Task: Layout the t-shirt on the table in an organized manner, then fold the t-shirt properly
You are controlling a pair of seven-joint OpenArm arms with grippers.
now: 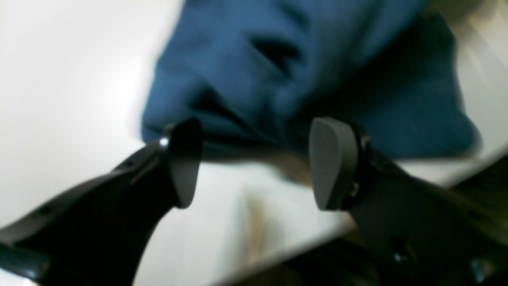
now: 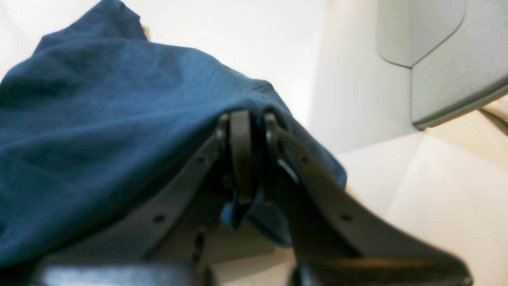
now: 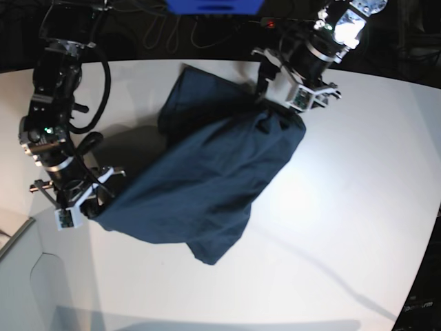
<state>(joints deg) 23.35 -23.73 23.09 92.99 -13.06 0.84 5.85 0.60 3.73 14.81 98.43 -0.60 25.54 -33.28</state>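
Observation:
The dark navy t-shirt [image 3: 207,179] lies rumpled across the white table [image 3: 358,207], stretched diagonally between my two grippers. My right gripper [image 3: 89,207] at the near left is shut on a fold of the t-shirt [image 2: 99,119], and cloth drapes over its fingers [image 2: 240,151] in the right wrist view. My left gripper [image 3: 282,103] hovers at the shirt's far right corner. In the left wrist view the left gripper [image 1: 256,163] is open with nothing between its pads, and the t-shirt [image 1: 254,79] is bunched just beyond them.
A light grey panel [image 3: 27,276] sits at the near left corner, also seen as a grey plate [image 2: 436,47]. A blue object [image 3: 213,5] and cables lie behind the table's far edge. Bare tabletop [image 3: 344,262] spreads to the right and front.

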